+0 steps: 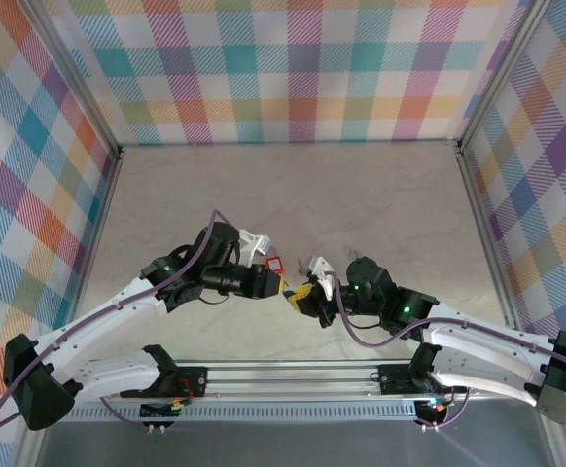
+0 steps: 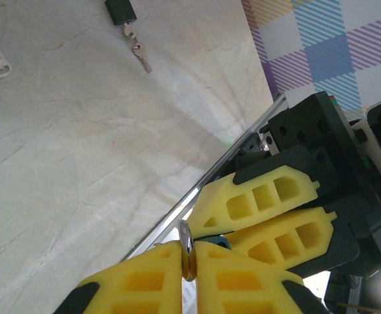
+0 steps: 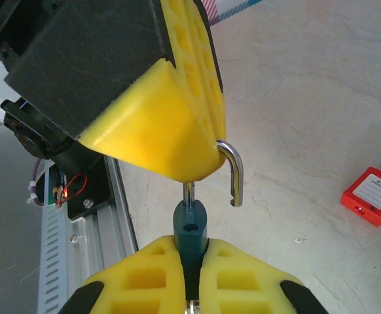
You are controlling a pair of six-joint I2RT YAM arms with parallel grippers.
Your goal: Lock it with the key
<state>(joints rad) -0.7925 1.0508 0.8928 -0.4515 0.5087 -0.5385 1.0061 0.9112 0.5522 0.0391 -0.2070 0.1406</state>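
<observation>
Pale marbled table (image 1: pixel 293 185), plaid walls around it. Both arms meet near the middle of the near edge. The right claw (image 3: pixel 189 255) is clamped on the teal body of a small padlock (image 3: pixel 190 229). The left claw (image 2: pixel 188 261) is closed on its shackle (image 3: pixel 235 176), whose free leg hangs outside the body, so the padlock is unlocked. A red lock (image 3: pixel 372 196) lies on the table just beyond. This looks like the closing step. Next, the free leg needs lining up with its hole and pressing in. Keys lie on the table, away from the claws.
</observation>
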